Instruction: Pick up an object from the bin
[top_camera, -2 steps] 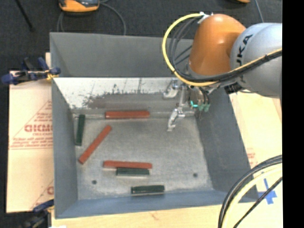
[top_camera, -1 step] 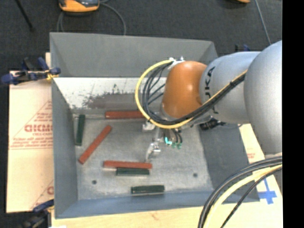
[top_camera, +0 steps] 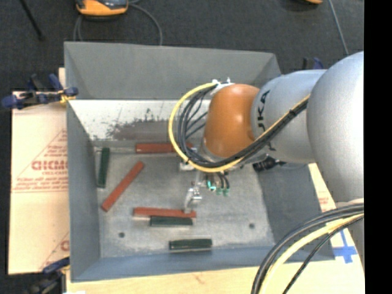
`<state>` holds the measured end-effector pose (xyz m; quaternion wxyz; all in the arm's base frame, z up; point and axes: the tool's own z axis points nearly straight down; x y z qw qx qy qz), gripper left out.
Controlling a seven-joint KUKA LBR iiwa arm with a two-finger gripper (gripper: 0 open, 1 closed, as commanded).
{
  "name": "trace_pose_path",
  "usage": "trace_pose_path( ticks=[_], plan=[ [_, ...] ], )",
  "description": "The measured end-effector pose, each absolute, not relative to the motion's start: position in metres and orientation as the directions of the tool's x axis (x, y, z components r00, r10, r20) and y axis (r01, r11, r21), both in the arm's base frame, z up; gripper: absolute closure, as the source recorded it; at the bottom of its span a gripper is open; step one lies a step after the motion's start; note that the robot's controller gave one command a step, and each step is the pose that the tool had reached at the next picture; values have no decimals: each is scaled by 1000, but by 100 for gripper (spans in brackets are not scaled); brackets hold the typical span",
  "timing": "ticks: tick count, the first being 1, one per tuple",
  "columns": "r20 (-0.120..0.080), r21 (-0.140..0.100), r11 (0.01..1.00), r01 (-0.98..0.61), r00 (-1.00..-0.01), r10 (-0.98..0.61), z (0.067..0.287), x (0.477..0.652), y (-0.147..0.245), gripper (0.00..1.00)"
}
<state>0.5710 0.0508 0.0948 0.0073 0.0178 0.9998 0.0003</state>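
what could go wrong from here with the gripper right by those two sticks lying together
1. The gripper hangs by the right end of a red-brown stick that lies right beside a dark green stick. It might catch both, or nudge one away.
2. A grasp at the stick's end rather than its middle could let it tilt and slip out when lifted.

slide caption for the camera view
Claw hangs near the right end of a flat red-brown stick in a grey metal bin
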Motion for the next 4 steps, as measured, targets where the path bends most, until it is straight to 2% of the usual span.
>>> trace_pose_path(
  ticks=[1, 2, 3, 4],
  plan=[
    [-17, -1, 998, -65, -998, -65, 100, 547, 50, 0],
    [-9, -4, 969, -245, -969, -246, 79, 495, 74, 100],
    [-9, -4, 969, -245, -969, -245, 79, 495, 74, 100],
    [-3, -1, 953, -302, -953, -302, 195, 511, 77, 100]
  ],
)
